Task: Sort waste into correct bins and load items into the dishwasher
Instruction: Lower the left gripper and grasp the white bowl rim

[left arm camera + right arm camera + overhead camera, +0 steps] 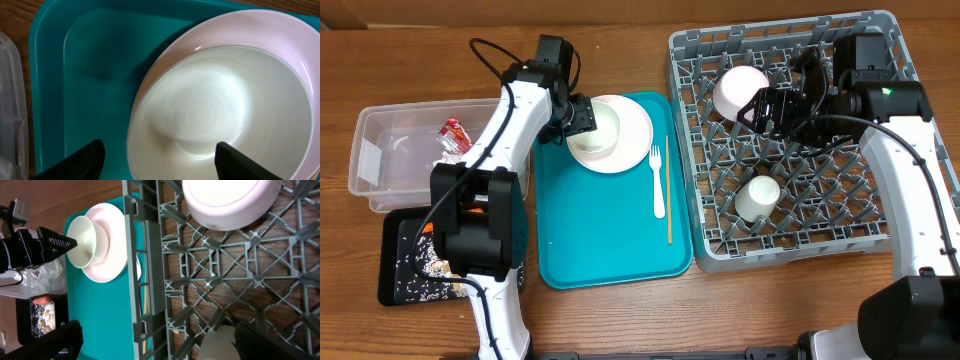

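White bowl (pixel 598 128) sits on the plate (pixel 638 145) at the far end of the teal tray (pixel 600 240). Left gripper (pixel 160 149) is spread wide over the bowl's left rim and holds nothing.

Step in hand, as I judge it: picking this bowl for loading into the grey rack (pixel 685 150) on the right. The next move calls for dropping one finger inside the rim and one outside, closing, then lifting straight so the plate underneath doesn't drag along.

Right gripper (pixel 772 110) hangs above the rack just right of the second bowl (pixel 740 88), fingers apart, empty.

Counts:
- Bowls: 2, one on the plate and one in the rack's far left.
- Plate: 1.
- Cup (pixel 758 197): 1, in the rack, near side.
- Fork (pixel 657 180): 1, on the tray right of the plate.
- Wooden stick (pixel 668 200): 1, just right of the fork.
- Red wrapper (pixel 455 135): 1, in the clear tub (pixel 365 165) at far left.
- Carrot (pixel 40 300): 1, in the black tray (pixel 392 270) with the crumbs (pixel 430 262).
- Napkins: can't tell.
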Motion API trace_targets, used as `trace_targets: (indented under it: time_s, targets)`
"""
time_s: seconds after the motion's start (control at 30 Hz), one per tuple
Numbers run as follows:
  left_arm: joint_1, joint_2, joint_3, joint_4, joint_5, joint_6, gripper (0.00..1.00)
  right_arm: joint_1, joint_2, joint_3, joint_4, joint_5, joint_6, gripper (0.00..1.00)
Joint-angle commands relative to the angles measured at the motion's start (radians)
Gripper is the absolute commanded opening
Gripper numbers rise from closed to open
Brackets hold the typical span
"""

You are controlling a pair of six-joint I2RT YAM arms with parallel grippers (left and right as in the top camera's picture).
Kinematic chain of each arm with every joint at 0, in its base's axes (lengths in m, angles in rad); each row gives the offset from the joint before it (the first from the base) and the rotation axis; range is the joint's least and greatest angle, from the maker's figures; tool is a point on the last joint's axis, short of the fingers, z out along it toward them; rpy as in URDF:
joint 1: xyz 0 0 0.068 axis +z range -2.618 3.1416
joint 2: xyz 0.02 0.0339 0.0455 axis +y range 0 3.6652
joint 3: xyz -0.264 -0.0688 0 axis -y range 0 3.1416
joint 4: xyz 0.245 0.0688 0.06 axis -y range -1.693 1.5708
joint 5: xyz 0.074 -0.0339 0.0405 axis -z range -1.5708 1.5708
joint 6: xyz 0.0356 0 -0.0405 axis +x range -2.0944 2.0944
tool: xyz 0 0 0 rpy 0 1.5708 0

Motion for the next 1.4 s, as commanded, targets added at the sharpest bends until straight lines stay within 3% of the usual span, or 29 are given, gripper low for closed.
trace_targets:
  time_s: [0.0, 0.07, 0.1, 0.3, 0.4, 0.57, 0.67, 0.9, 0.97, 1.37]
  targets:
    - [-0.006, 0.015, 0.009, 0.003, 0.0, -0.003, 0.75, -0.002, -0.002, 0.005, 0.005, -0.012, 0.0, 1.0]
    - [-0.007, 0.015, 0.008, 0.005, -0.001, -0.003, 0.86, -0.002, -0.002, 0.005, 0.005, -0.012, 0.0, 1.0]
    - [-0.007, 0.015, 0.006, 0.006, -0.001, -0.003, 1.0, -0.002, -0.002, 0.005, 0.005, -0.012, 0.0, 1.0]
    - [-0.007, 0.016, 0.005, 0.029, -0.001, -0.003, 1.0, -0.002, -0.002, 0.005, 0.005, -0.012, 0.001, 1.0]
    - [-0.007, 0.017, 0.001, 0.031, -0.001, -0.003, 0.89, -0.002, -0.002, 0.005, 0.005, -0.012, 0.0, 1.0]
    - [-0.007, 0.017, -0.024, 0.042, -0.045, -0.004, 0.8, -0.002, -0.002, 0.005, 0.005, -0.012, 0.0, 1.0]
    - [-0.007, 0.017, -0.047, 0.055, -0.06, -0.003, 0.68, -0.002, -0.002, 0.005, 0.005, -0.012, 0.0, 1.0]
    - [-0.007, 0.017, -0.065, 0.078, -0.073, 0.0, 0.52, -0.002, -0.002, 0.005, 0.005, -0.012, 0.0, 1.0]
    - [-0.007, 0.017, -0.065, 0.078, -0.075, 0.043, 0.42, -0.002, -0.002, 0.005, 0.005, -0.012, 0.0, 1.0]
    - [-0.007, 0.017, -0.065, 0.078, -0.064, 0.077, 0.38, -0.002, -0.002, 0.005, 0.005, -0.012, 0.0, 1.0]
